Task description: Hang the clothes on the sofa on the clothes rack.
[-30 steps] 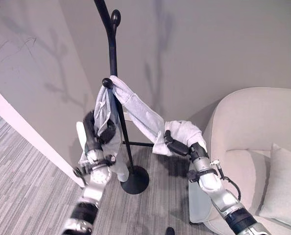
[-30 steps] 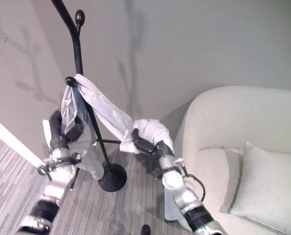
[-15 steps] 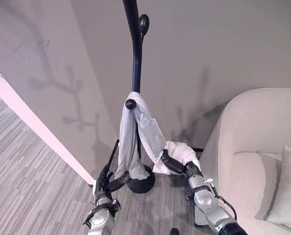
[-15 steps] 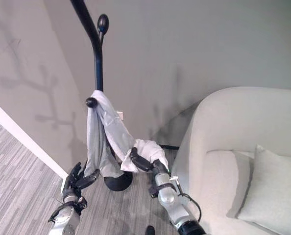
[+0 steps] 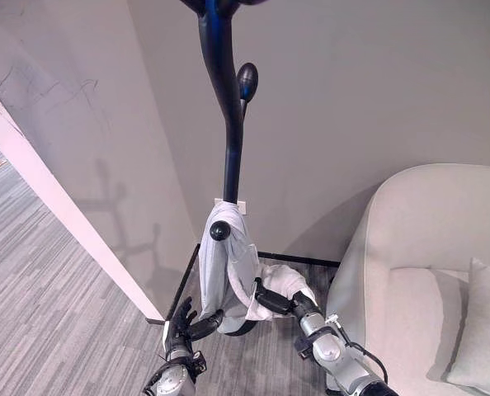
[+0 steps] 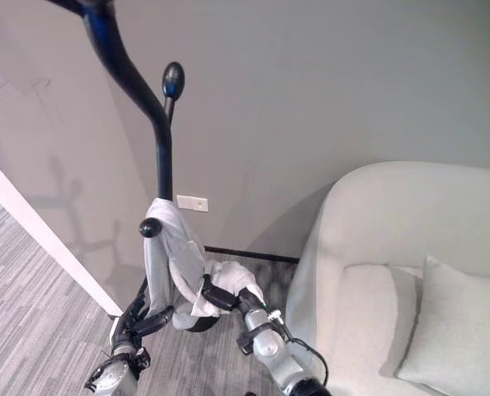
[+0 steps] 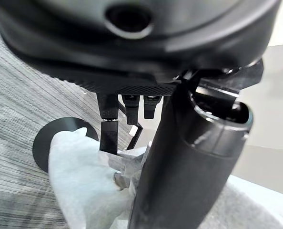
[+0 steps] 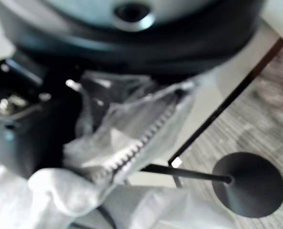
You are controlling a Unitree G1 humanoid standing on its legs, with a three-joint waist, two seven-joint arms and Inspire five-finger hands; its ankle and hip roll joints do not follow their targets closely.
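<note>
On the clothes rack (image 5: 227, 124), a pale garment (image 5: 233, 264) is hanging from a low knob. The right hand (image 5: 278, 303) is clutching its bunched end; the left hand (image 5: 187, 323), fingers spread, is touching the hem. Letting go gently should avoid dragging it off.

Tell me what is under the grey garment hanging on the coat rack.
Under the grey garment, the coat rack base shows partly; the pole's lower part is covered. The right hand grips its hem.
</note>
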